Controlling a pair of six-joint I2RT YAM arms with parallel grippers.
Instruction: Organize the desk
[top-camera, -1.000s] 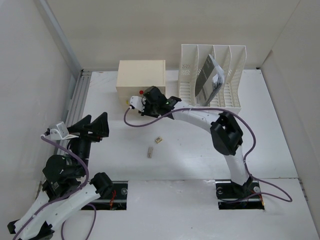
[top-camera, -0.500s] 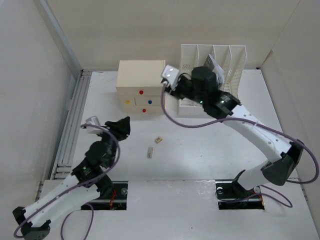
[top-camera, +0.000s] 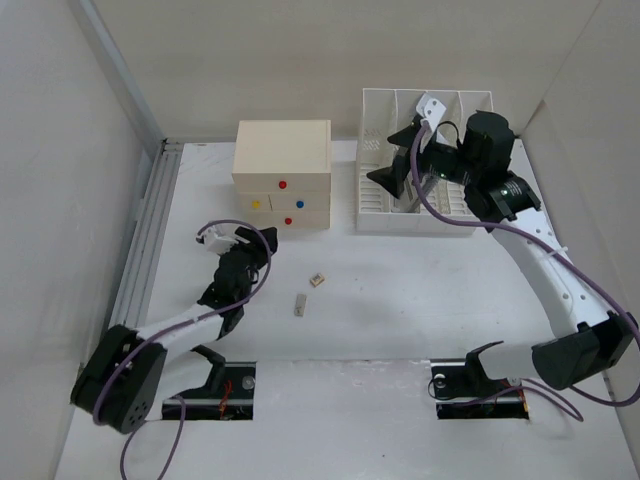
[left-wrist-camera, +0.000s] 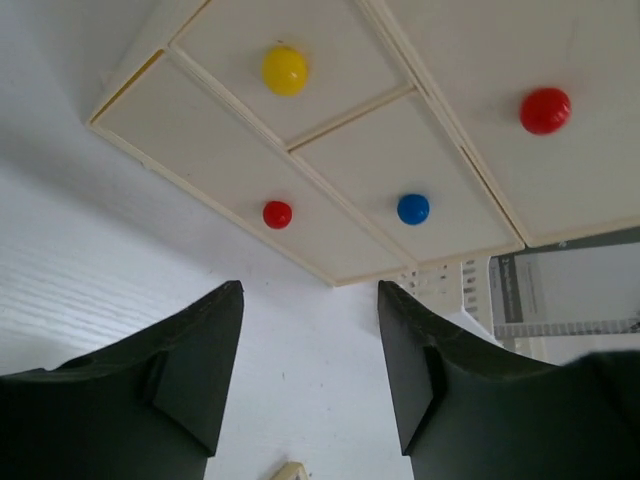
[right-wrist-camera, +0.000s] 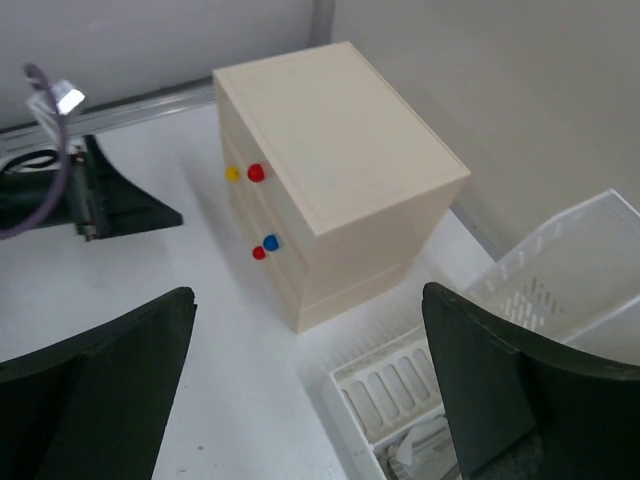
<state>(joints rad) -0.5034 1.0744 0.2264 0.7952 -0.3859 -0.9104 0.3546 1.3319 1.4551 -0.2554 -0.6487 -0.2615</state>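
Worktop (top-camera: 400, 300): one, white and matte, the desk to be organised. It spreads under both arms and carries everything else.
File rack (top-camera: 372, 150): one, white and slotted, at the far right. Something grey and printed (left-wrist-camera: 560, 290) stands in it.
Drawer box (top-camera: 282, 148): one, cream, far centre-left, just beside the rack. Its four drawer fronts face the near side.
Right pincer (top-camera: 392, 158): jaws spread wide with nothing between them. It hovers over the left end of the rack, well apart from the loose pieces.
Left pincer (top-camera: 248, 238): jaws partly apart and empty, low over the worktop. It points at the drawer fronts from just near of them.
Loose pieces: two, both small and tan, on bare worktop near the middle. A short block (top-camera: 317, 280) lies farther back, and a longer strip (top-camera: 300, 304) lies closer to the arm bases.
Relation that counts: both pieces lie to the right of the left pincer and nearer the bases. The strip's long axis runs roughly near to far. The left arm is plainly the closer one, so it looks better placed for a pick-up.
Knobs: four in all, namely one yellow (left-wrist-camera: 284, 70), one blue (left-wrist-camera: 412, 208) and two red, upper (left-wrist-camera: 545, 110) and lower (left-wrist-camera: 277, 214).
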